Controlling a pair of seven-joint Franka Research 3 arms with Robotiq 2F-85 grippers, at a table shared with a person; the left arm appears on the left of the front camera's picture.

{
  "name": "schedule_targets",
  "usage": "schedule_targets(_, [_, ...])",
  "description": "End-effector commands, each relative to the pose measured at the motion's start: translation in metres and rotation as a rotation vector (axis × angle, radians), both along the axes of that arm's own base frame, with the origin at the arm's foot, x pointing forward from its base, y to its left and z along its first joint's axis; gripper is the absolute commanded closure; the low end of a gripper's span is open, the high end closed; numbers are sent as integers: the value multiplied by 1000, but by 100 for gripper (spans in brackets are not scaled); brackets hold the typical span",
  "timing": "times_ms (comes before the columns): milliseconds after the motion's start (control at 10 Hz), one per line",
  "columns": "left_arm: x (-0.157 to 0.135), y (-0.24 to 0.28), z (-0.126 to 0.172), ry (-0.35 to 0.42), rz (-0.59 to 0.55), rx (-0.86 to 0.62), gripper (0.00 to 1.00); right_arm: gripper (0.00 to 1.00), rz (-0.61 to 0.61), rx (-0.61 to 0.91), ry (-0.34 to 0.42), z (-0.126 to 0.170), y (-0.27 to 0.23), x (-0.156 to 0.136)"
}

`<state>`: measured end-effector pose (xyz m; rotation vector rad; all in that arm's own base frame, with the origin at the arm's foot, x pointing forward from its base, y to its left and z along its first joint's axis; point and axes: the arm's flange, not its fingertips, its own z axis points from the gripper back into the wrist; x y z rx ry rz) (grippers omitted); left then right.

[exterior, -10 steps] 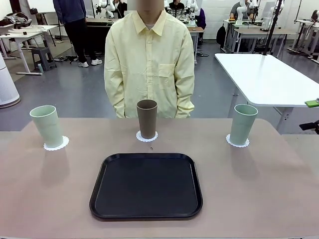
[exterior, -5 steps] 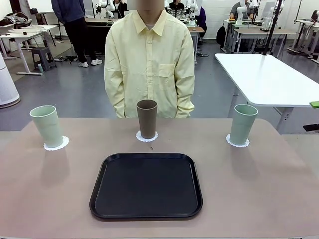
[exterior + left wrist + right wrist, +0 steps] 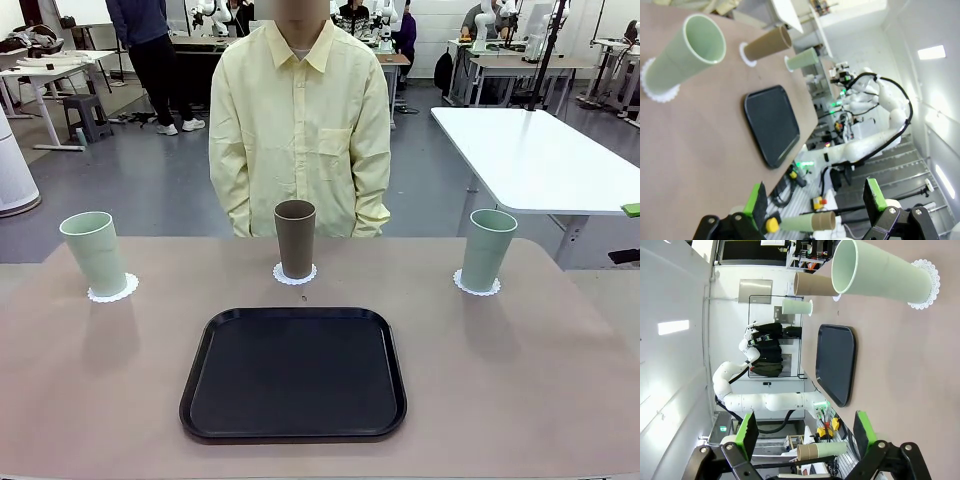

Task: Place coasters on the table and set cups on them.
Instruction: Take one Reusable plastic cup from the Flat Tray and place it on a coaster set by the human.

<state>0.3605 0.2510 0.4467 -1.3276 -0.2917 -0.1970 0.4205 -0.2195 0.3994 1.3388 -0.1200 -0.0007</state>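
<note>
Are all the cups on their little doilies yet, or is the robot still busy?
It looks done. The left green cup stands on its coaster, the brown cup on the middle coaster, and the right green cup on its coaster. Nothing is in hand: the left gripper and right gripper have their jaws open, holding nothing. The tray has nothing on it, so nothing seems left.

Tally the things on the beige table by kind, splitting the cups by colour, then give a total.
Mint green cups: 2
Brown cup: 1
White lacy coasters: 3
Black tray: 1
Total: 7
</note>
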Motion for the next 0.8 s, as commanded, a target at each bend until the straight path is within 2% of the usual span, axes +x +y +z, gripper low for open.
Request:
schedule_targets(0, [-1,0,2,-5,3,-4,0,0,-1,-1,-1,0,-1,0])
schedule_targets(700, [-1,0,2,-5,3,-4,0,0,-1,-1,-1,0,-1,0])
